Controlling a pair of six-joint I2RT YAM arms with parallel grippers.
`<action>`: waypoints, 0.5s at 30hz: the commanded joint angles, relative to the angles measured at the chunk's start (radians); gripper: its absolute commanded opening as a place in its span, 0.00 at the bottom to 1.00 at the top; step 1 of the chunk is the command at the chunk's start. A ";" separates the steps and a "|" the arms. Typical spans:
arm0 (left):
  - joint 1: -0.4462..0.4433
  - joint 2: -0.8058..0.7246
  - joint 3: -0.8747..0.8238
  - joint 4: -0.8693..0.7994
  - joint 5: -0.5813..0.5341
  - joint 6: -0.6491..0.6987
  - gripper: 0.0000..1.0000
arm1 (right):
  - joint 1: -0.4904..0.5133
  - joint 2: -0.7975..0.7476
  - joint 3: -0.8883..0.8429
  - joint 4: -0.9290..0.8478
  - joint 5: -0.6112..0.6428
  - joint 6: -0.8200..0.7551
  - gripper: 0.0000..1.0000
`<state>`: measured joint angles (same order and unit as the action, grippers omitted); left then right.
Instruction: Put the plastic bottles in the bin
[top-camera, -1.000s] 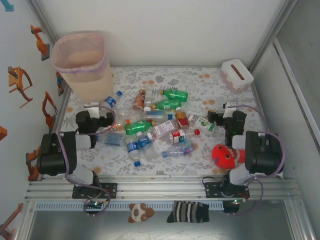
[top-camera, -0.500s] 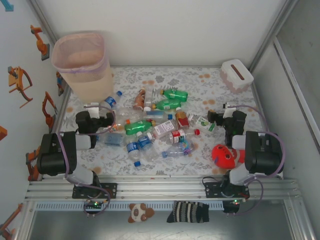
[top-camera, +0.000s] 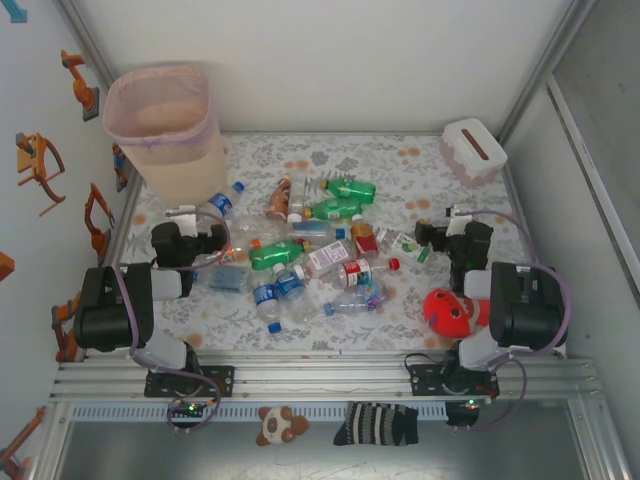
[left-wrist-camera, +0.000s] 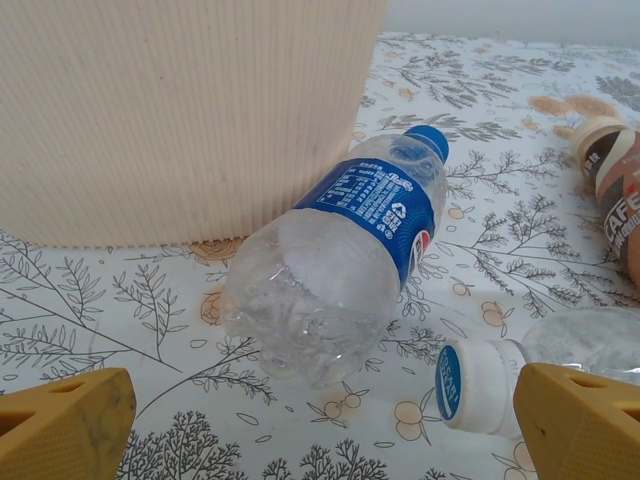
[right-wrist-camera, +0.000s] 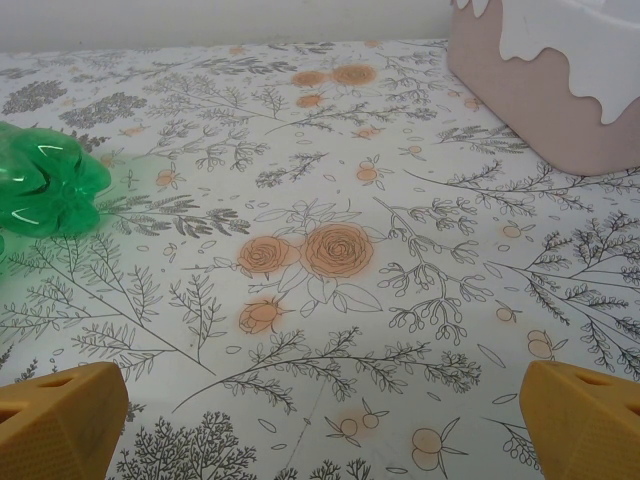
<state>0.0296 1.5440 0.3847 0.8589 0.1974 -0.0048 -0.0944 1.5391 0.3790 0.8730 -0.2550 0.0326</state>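
Top camera: the plastic bottles (top-camera: 310, 255) lie in a messy heap in the middle of the worktop (top-camera: 420, 165). The bin (top-camera: 180, 160) stands upright in the far left corner, apart from most of the heap. There's a tissue box (top-camera: 473, 150) in the far right corner and a red toy (top-camera: 447, 312) near right, beside the right arm.

Left wrist cam: the left fingers (left-wrist-camera: 60, 425) are spread wide with nothing in them. A clear blue-label bottle (left-wrist-camera: 340, 270) lies on its side just ahead, its cap end just beside the bin's wall. A white-capped bottle (left-wrist-camera: 480, 385) lies by the right-hand finger.

Right wrist cam: the right fingers (right-wrist-camera: 580, 420) are wide apart and holding nothing, over flowery worktop. A green bottle (right-wrist-camera: 45, 190) pokes in at left, with the tissue box far right.
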 joint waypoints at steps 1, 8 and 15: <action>0.005 -0.004 0.008 0.004 -0.012 -0.012 0.97 | -0.003 0.006 -0.009 0.030 -0.010 -0.010 0.99; -0.001 -0.039 0.025 -0.051 -0.012 -0.003 0.97 | -0.004 -0.081 0.031 -0.110 0.022 0.002 0.99; -0.030 -0.134 0.111 -0.307 -0.044 0.011 0.97 | -0.002 -0.167 0.021 -0.171 0.039 0.014 0.96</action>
<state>0.0193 1.4567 0.4435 0.6861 0.1738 -0.0044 -0.0944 1.4128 0.3820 0.7506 -0.2367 0.0360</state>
